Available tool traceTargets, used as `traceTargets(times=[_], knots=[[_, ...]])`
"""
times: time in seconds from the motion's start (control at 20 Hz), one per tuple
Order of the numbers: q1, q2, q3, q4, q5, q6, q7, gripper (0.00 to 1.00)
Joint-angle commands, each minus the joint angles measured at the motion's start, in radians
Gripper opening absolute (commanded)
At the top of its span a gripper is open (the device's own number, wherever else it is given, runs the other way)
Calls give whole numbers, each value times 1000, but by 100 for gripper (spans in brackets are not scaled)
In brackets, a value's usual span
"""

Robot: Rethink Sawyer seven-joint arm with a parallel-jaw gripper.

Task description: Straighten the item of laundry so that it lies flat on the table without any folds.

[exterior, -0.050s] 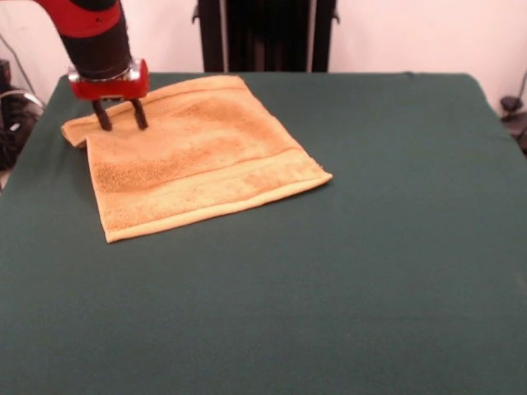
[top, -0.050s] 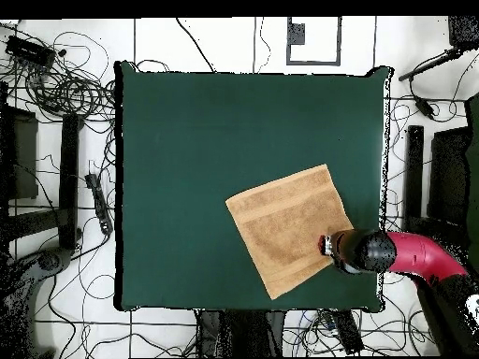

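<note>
The item of laundry (exterior, -0.050s: pixel 198 156) is a yellow-orange terry towel lying on the dark green table (exterior, -0.050s: pixel 329 271), toward its far left in the front view. It is mostly spread out, with a small fold at its far left corner (exterior, -0.050s: pixel 76 132). My gripper (exterior, -0.050s: pixel 120 115) hangs from the red and black arm over that corner. It is open, and the two dark fingers (exterior, -0.050s: pixel 103 117) reach down to the cloth on the near side of the far hem. In the overhead view the towel (top, -0.050s: pixel 285 229) lies tilted near the table's lower right, and the gripper (top, -0.050s: pixel 327 247) sits at its right edge.
Cables, stands and dark equipment (top, -0.050s: pixel 56 140) lie on the floor around the table in the overhead view. A black frame (exterior, -0.050s: pixel 263 33) stands behind the table's far edge. The towel lies near the table's left edge (exterior, -0.050s: pixel 33 148).
</note>
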Motion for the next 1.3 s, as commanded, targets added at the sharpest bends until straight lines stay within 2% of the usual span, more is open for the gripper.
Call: traceTargets(times=[0.05, 0.25, 0.45, 0.6, 0.85, 1.05, 1.3], knots=[[96, -121, -116, -55, -73, -92, 173, 100], [131, -92, -156, -66, -83, -144, 192, 100], [166, -55, -208, -81, -47, -184, 255, 100], [194, -39, -237, -91, -35, -205, 255, 100], [210, -20, -242, -117, -7, -208, 184, 100], [199, 27, -191, -176, -13, -189, 50, 100], [201, 95, -157, -236, 19, -195, 49, 100]])
